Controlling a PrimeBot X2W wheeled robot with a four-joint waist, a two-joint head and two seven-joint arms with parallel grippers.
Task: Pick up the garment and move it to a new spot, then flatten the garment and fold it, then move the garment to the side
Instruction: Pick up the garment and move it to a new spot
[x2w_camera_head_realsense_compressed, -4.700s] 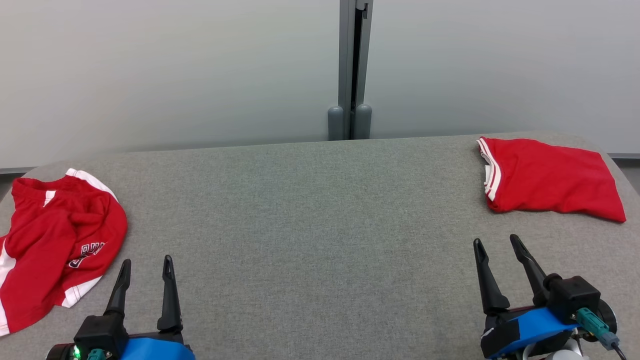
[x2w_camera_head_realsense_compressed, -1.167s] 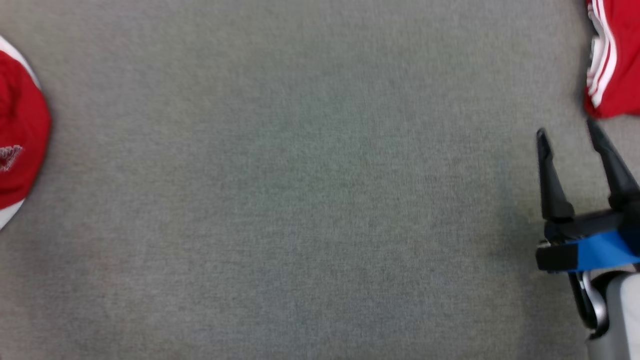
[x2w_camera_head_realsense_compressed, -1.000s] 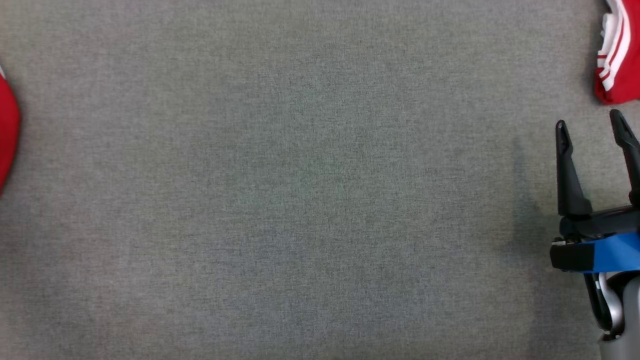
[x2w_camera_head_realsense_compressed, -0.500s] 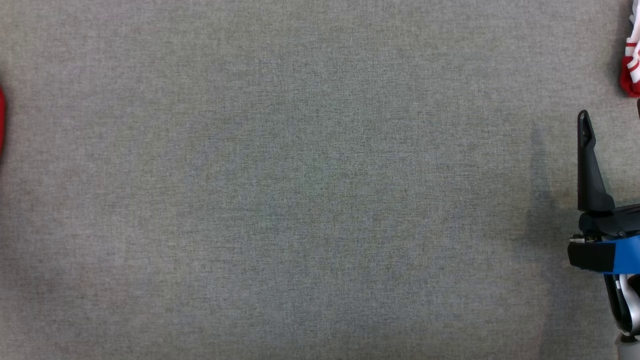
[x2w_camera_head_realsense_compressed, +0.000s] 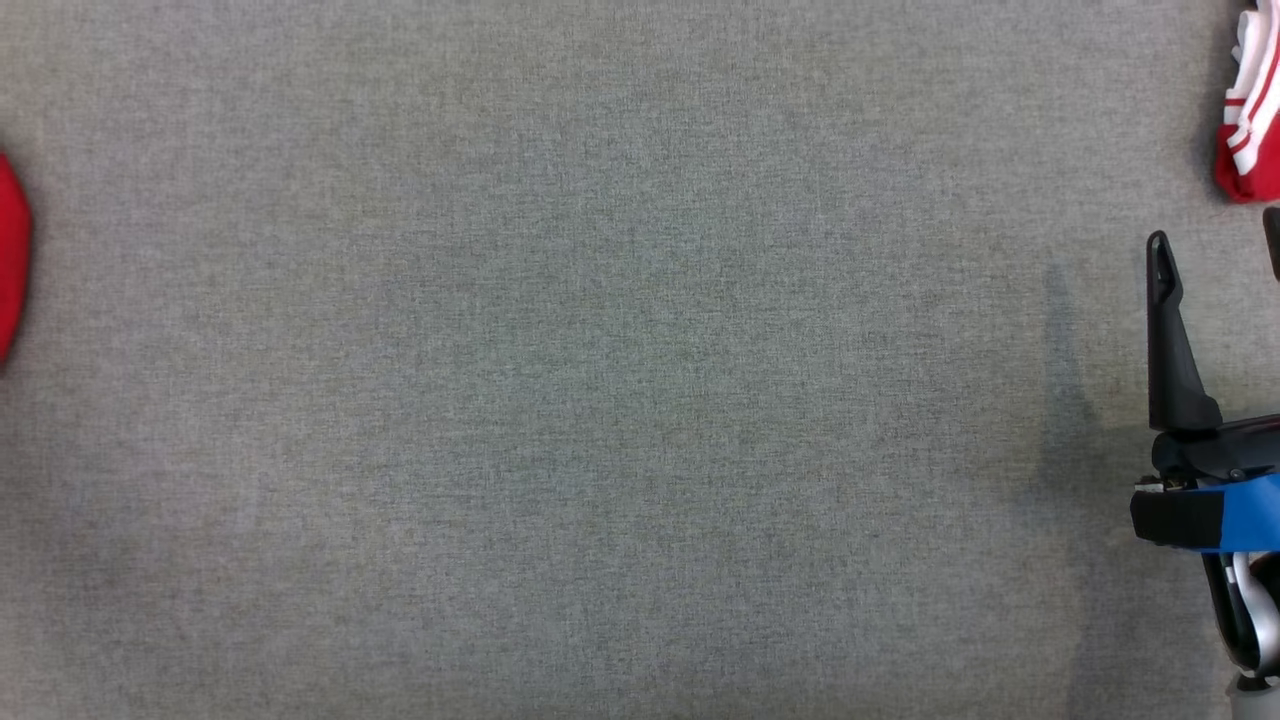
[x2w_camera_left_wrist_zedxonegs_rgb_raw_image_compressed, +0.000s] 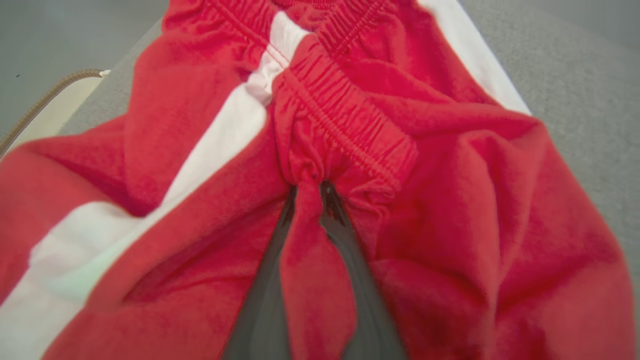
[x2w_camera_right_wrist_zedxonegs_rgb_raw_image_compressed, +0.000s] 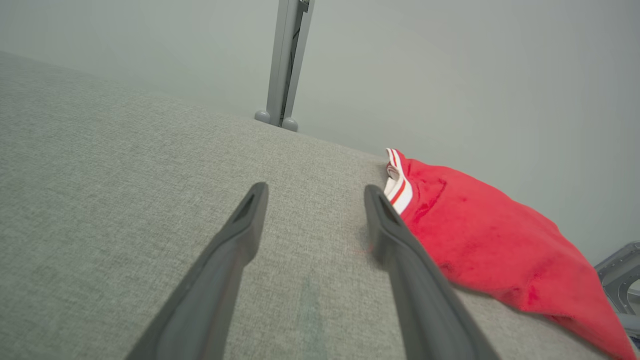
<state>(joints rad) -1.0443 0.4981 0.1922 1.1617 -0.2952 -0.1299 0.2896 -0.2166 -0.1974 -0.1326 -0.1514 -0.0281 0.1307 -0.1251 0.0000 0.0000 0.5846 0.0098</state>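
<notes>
The garment (x2w_camera_left_wrist_zedxonegs_rgb_raw_image_compressed: 450, 200) is a crumpled pair of red shorts with white side stripes and an elastic waistband. It lies at the left end of the grey padded table (x2w_camera_head_realsense_compressed: 600, 400). My left gripper (x2w_camera_left_wrist_zedxonegs_rgb_raw_image_compressed: 310, 187) is shut on a fold of it just below the waistband, with red cloth pinched between the dark fingers (x2w_camera_left_wrist_zedxonegs_rgb_raw_image_compressed: 260, 300). In the head view a sliver of the garment (x2w_camera_head_realsense_compressed: 10, 260) shows at the left edge. My right gripper (x2w_camera_head_realsense_compressed: 1215, 250) hovers open over the table at the right, holding nothing; its fingertips (x2w_camera_right_wrist_zedxonegs_rgb_raw_image_compressed: 315, 195) stand wide apart.
A second red garment (x2w_camera_right_wrist_zedxonegs_rgb_raw_image_compressed: 475, 235), folded, with white-striped trim, lies just right of my right gripper, and its edge (x2w_camera_head_realsense_compressed: 1250, 120) shows in the head view. A grey post (x2w_camera_right_wrist_zedxonegs_rgb_raw_image_compressed: 287, 65) and a pale wall stand behind the table. A cream edge with a cord (x2w_camera_left_wrist_zedxonegs_rgb_raw_image_compressed: 50, 100) lies beyond the shorts.
The head camera dipped toward the table and has now drawn back slightly, so a little more of both red pieces shows at the edges. The right gripper stays open.
</notes>
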